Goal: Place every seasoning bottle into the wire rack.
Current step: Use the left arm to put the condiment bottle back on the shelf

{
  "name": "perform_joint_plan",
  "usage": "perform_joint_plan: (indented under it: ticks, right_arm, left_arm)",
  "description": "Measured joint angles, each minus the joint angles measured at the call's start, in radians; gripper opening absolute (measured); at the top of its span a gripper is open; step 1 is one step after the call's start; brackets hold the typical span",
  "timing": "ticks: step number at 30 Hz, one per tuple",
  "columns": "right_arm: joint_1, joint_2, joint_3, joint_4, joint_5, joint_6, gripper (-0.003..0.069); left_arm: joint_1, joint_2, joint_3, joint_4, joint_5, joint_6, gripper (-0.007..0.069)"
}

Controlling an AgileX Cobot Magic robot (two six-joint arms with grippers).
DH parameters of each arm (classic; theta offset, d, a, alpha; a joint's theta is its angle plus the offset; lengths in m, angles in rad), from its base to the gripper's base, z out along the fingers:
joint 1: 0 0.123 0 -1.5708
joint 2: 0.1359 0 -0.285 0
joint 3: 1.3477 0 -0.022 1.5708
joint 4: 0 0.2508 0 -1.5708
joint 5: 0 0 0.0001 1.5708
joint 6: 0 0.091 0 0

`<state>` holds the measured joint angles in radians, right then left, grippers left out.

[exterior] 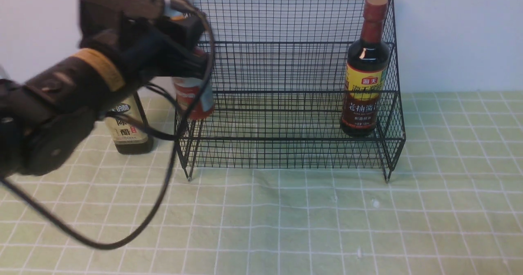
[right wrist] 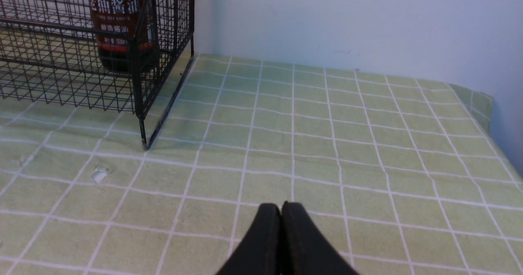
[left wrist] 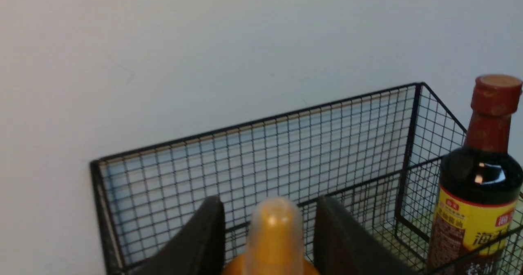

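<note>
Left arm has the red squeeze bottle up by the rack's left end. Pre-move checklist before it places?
1. Grip: left tool flanks the red squeeze bottle at its nozzle: ok.
2. Bottle inside the wire rack past its left wall: cannot tell; it overlaps that edge in the front view.
3. Landing spot: rack's left half holds no bottle: ok.
4. Neighbour: brown-red cap bottle upright at the rack's right end, apart: ok.
5. Idle arm: right tool shut, empty, outside the rack: ok.
6. Remaining: beige-label bottle racked: not ok; it stands on the cloth beside the rack.
</note>
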<state>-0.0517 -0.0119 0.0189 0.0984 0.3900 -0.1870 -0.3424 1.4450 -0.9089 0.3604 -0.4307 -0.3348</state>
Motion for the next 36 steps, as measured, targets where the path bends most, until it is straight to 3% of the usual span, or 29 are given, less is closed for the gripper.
perform_joint_plan:
  ticks: [16,30,36]
  right_arm:
    - [0.0,0.0,0.0,0.0,0.0,0.0,-0.0012]
    - [0.0,0.0,0.0,0.0,0.0,0.0,-0.0012]
    - [0.0,0.0,0.0,0.0,0.0,0.0,-0.0012]
  left_arm:
    - [-0.009,0.241,-0.03,0.0,-0.049,-0.002,0.0257]
    - [-0.009,0.281,-0.034,-0.005,0.006,-0.005,0.0258]
    - [-0.009,0.269,-0.034,-0.005,0.059,-0.006,0.04]
